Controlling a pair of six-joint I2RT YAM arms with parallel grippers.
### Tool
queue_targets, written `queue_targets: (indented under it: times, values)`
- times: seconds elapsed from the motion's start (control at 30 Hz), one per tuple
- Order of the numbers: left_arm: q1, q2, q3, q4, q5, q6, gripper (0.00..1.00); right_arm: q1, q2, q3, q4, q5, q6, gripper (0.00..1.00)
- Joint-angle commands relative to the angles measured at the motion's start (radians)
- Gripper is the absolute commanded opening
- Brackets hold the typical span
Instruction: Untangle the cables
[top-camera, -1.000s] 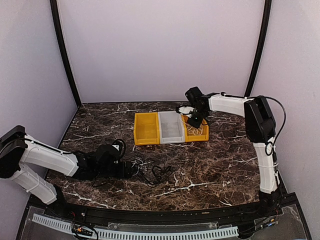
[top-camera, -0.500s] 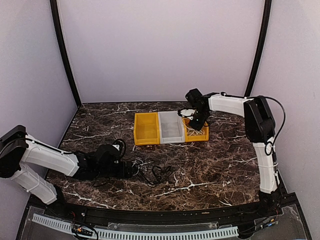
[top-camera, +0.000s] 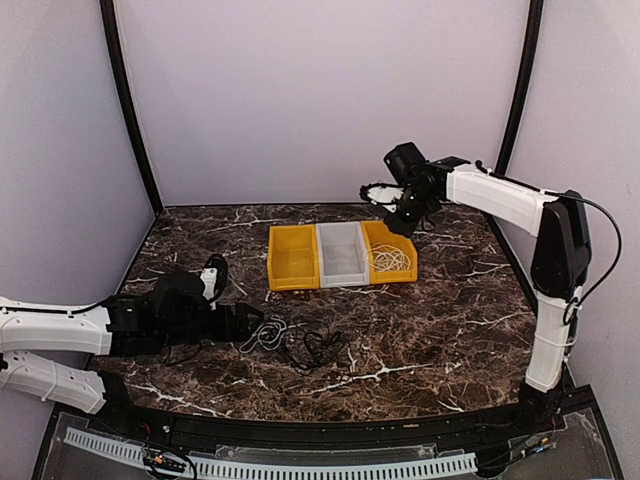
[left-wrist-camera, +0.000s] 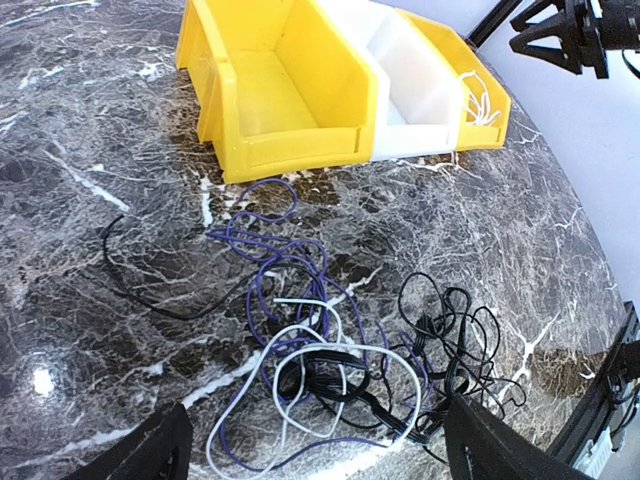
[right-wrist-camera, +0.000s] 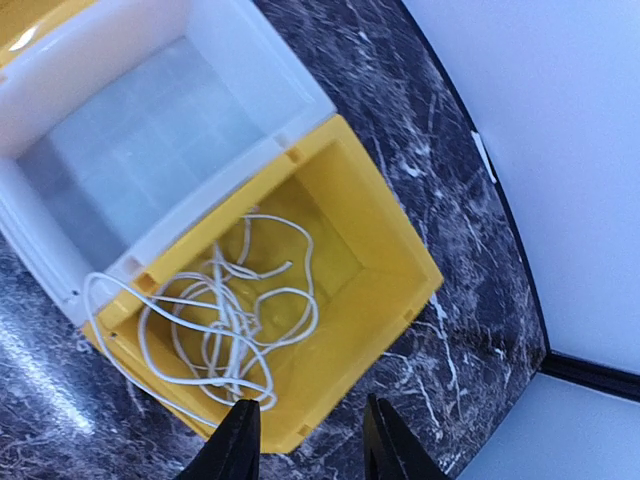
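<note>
Two robot arms (top-camera: 70, 330) (top-camera: 500, 195), two yellow bins (left-wrist-camera: 270, 100) (right-wrist-camera: 370, 300), one white bin (top-camera: 342, 255), one white cable (top-camera: 392, 260), one purple cable (left-wrist-camera: 250, 300), one pale grey cable (left-wrist-camera: 345, 347), black cables (left-wrist-camera: 450, 330) too tangled to count, one table (top-camera: 450, 320)

Marble table (top-camera: 450, 320) w/ 3 bins (top-camera: 341, 256), tangled cables (top-camera: 296, 341)

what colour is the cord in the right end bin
The cord is white; the right wrist view shows it best.

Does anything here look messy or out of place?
Yes: the white cable lies in the right-hand yellow bin, but one loop hangs over its rim. More cables sit tangled on the table.
</note>
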Motion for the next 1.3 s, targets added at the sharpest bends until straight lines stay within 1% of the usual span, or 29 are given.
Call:
queue_targets:
  times: [0.0,0.13,0.27,0.33,0.43,0.5,0.67,0.83,0.97,1.07,1.13,1.23,1.27]
  values:
    - [-0.004,-0.058,0.023,-0.159,-0.078,0.007,0.91,0.113,-0.03,-0.044,0.054,-0.157,-0.034,0.36]
    - [0.005,-0.06,0.021,-0.199,-0.099,-0.03,0.91,0.221,-0.015,-0.035,0.084,-0.278,-0.085,0.33]
    - [0.018,-0.03,0.01,-0.217,-0.101,-0.09,0.91,0.302,-0.001,-0.04,0.088,-0.462,-0.161,0.32]
    - [0.019,-0.022,0.001,-0.212,-0.1,-0.116,0.91,0.338,0.01,-0.063,0.108,-0.508,-0.202,0.33]
    - [0.019,-0.027,-0.025,-0.192,-0.099,-0.16,0.91,0.398,0.054,-0.064,0.112,-0.507,-0.27,0.35]
    - [0.02,-0.048,-0.04,-0.187,-0.105,-0.188,0.91,0.429,0.079,-0.075,0.142,-0.464,-0.3,0.37]
    - [0.029,-0.118,-0.081,-0.194,-0.118,-0.238,0.91,0.486,0.108,-0.089,0.205,-0.411,-0.365,0.44]
    - [0.049,-0.172,-0.107,-0.22,-0.128,-0.259,0.91,0.525,0.149,-0.067,0.228,-0.369,-0.397,0.47]
    - [0.058,-0.216,-0.122,-0.237,-0.142,-0.277,0.91,0.544,0.175,-0.062,0.264,-0.342,-0.408,0.48]
    - [0.06,-0.245,-0.131,-0.246,-0.146,-0.285,0.91,0.55,0.194,-0.046,0.274,-0.349,-0.408,0.47]
    - [0.061,-0.263,-0.137,-0.255,-0.15,-0.29,0.9,0.554,0.202,-0.043,0.282,-0.352,-0.409,0.45]
    - [0.062,-0.287,-0.145,-0.265,-0.153,-0.296,0.9,0.559,0.204,-0.032,0.293,-0.364,-0.401,0.36]
    - [0.062,-0.291,-0.148,-0.265,-0.153,-0.296,0.9,0.559,0.204,-0.027,0.292,-0.373,-0.395,0.29]
